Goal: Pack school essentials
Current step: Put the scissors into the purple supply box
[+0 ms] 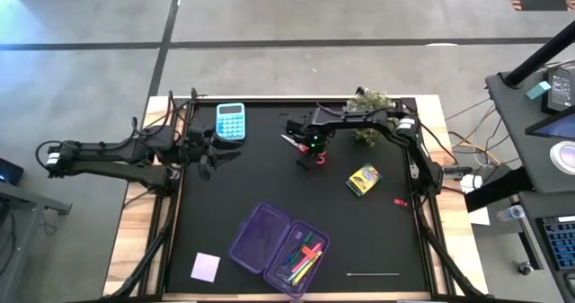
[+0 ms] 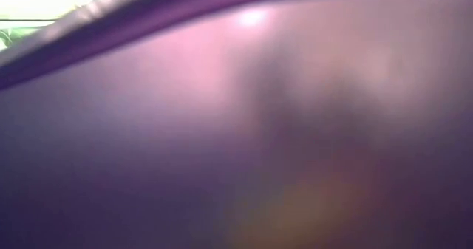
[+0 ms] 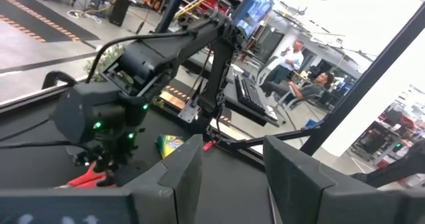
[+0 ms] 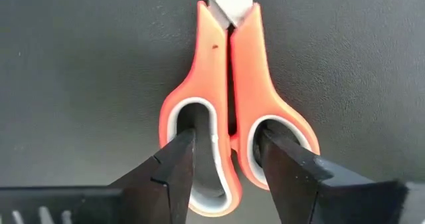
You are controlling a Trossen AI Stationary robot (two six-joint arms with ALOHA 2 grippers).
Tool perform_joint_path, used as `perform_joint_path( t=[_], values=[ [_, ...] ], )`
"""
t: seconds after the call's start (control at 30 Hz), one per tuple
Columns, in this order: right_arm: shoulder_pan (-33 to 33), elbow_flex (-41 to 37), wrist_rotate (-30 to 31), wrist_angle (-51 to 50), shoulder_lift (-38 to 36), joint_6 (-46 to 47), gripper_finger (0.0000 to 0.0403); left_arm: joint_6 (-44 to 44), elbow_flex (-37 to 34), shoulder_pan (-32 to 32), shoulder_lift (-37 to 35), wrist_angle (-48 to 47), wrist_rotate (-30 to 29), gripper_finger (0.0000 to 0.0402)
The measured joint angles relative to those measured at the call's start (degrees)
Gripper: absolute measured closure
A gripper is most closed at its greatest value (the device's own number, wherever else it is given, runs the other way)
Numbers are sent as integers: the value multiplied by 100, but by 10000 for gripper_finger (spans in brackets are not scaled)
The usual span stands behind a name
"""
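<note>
The red-handled scissors (image 4: 229, 84) lie flat on the black table mat (image 1: 243, 186), blades toward the far left. My right gripper (image 4: 227, 141) points straight down over the handle end (image 1: 316, 156) and is open; one fingertip stands in each finger loop, with the two inner bars between them. My left gripper (image 1: 208, 164) hangs level at the table's left, open (image 3: 229, 177) with nothing between its fingers. Several coloured pens (image 1: 305, 256) lie in the open purple case (image 1: 269, 236). The yellow crayon box (image 1: 364, 179) and the lilac note pad (image 1: 206, 266) lie on the mat. My right gripper comes at the scissors from above, its fingertips (image 4: 182, 164) down in the two loops of the handle. The loops' inner bars (image 4: 229, 127) lie between the fingers, and a gap shows beside one of them. Whether a finger touches the handle I cannot tell.
A blue calculator (image 1: 230, 121) lies at the far left and a small potted plant (image 1: 371, 101) at the far right. A small red piece (image 1: 400, 201) and a thin pale stick (image 1: 373, 273) lie near the right. The purple case wall (image 2: 236, 131) fills the low view.
</note>
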Motion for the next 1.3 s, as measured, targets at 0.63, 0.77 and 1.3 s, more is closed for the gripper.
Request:
perform_joint_path(
  t=[0.63,0.77,1.3],
  values=[
    [37,-105,46,37,304,-158,347,-2,0,3,-26,-28,5,260],
    [35,-111,44,33,31,-155,347,0,0,3,-70,-23,5,260],
    [117,-136,-122,35,-1201,74,347,4,0,3,-90,-40,9,260]
  ],
)
